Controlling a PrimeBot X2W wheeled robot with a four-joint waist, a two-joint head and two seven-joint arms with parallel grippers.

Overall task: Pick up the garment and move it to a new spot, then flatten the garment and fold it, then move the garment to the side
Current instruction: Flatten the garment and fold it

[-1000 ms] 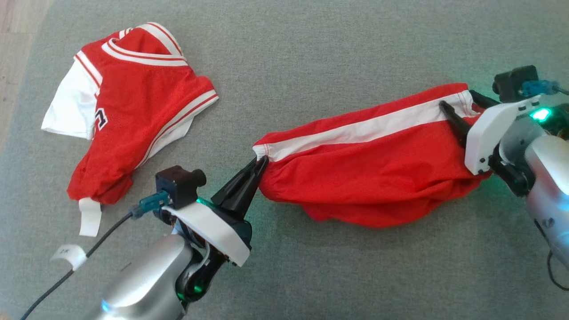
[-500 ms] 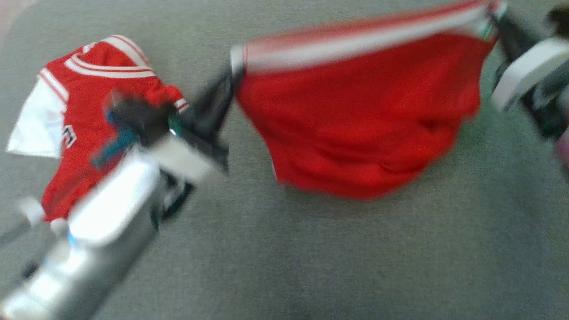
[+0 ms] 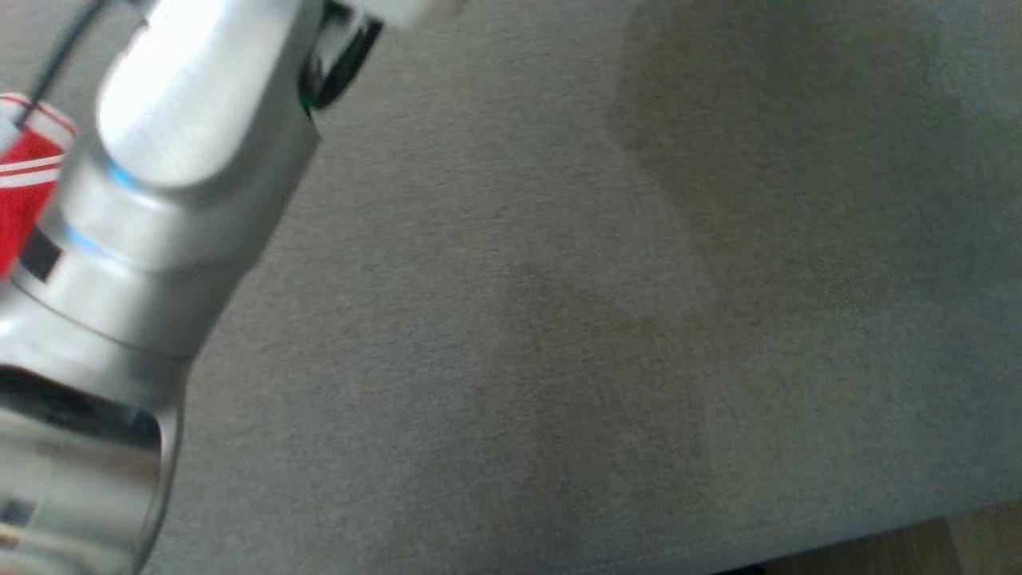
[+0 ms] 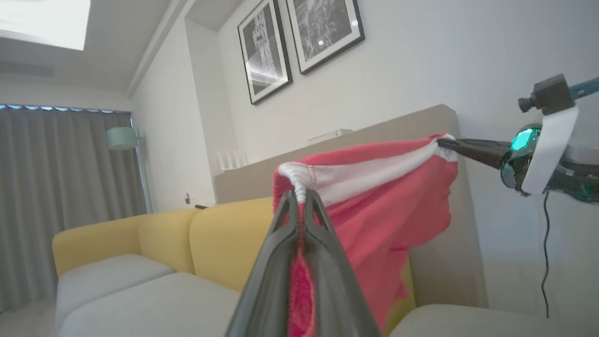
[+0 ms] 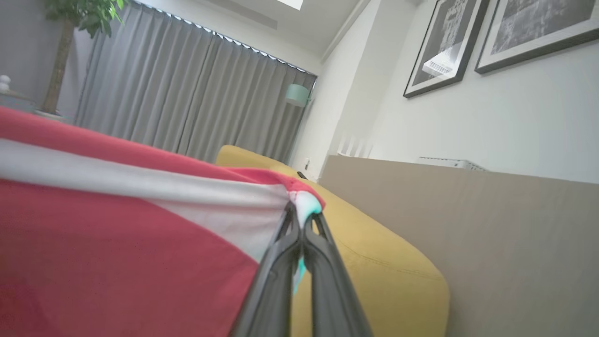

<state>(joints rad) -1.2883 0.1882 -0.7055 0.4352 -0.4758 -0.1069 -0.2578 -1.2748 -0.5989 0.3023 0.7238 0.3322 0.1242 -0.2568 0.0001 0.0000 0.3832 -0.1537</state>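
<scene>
Left wrist view: my left end effector [image 4: 301,195] and right end effector [image 4: 442,142] each clench one striped corner of the red shorts [image 4: 383,210]. I judge the cloth light, soft and sagging.

The red garment [image 4: 388,196] is thin, matt cloth with a smooth white stripe and a stitched hem. The left gripper [image 4: 302,199] and right gripper [image 5: 303,220] look like matt dark plastic. The forearm [image 3: 184,120] has a glossy silvery shell. The grey cover [image 3: 599,319] is matt woven fabric, and the sofa [image 4: 220,234] is soft yellow cloth.
</scene>
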